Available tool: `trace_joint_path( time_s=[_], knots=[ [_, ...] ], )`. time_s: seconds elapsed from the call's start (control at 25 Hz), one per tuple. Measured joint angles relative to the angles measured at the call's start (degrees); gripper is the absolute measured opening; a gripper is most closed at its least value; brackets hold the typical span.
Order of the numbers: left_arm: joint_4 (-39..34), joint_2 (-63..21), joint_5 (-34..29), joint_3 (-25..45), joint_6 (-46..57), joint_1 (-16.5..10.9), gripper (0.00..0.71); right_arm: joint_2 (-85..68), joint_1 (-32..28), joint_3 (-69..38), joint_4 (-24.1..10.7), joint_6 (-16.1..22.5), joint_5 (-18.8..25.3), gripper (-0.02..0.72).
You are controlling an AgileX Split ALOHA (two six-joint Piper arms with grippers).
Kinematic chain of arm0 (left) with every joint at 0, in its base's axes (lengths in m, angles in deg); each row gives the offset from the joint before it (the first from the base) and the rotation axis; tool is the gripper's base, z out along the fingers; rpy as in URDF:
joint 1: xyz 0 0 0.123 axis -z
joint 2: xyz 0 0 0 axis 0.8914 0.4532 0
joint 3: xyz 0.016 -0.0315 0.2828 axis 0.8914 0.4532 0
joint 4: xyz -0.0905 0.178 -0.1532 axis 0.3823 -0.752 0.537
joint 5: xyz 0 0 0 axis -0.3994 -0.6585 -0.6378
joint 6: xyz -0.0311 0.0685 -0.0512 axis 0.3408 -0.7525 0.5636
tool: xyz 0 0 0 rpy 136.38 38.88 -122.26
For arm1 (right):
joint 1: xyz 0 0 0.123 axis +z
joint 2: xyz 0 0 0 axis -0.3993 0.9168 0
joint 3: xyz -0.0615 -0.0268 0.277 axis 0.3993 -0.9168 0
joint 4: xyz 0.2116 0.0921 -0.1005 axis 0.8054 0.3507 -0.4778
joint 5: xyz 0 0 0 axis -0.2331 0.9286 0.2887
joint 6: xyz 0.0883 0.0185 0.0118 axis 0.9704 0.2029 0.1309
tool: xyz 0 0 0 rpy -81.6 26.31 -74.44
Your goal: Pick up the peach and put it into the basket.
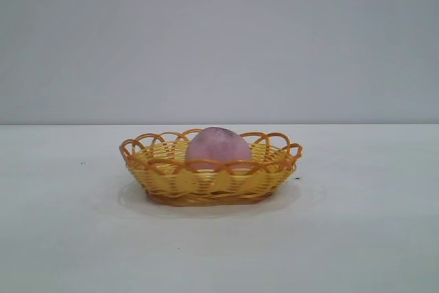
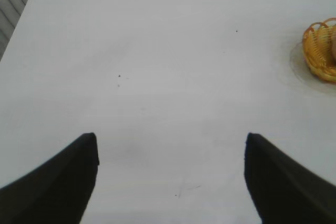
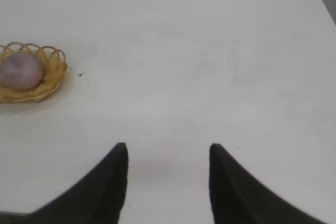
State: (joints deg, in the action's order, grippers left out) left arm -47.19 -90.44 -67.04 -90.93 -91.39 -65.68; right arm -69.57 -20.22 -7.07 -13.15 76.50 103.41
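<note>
Both pincers, left pincer (image 2: 170, 156) and right pincer (image 3: 168, 163), gaping empty, well apart from basket (image 1: 206, 180); peach (image 1: 218, 147) inside basket already.

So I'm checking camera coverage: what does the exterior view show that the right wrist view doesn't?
Only the exterior view shows the wall behind the table and the basket's orange base, side on. Only the right wrist view shows the right gripper, open over bare table, away from the basket, and a rounded table corner. Both show the peach lying inside the basket, with neither gripper touching it.
</note>
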Motion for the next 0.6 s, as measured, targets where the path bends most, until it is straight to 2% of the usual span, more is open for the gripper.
trace_joint_path(
  time_s=[0.6],
  knots=[
    [0.0,0.0,0.0,0.0,0.0,0.7,0.564,0.0,2.9,0.0,0.0,0.0,-0.1,0.305]
  ],
)
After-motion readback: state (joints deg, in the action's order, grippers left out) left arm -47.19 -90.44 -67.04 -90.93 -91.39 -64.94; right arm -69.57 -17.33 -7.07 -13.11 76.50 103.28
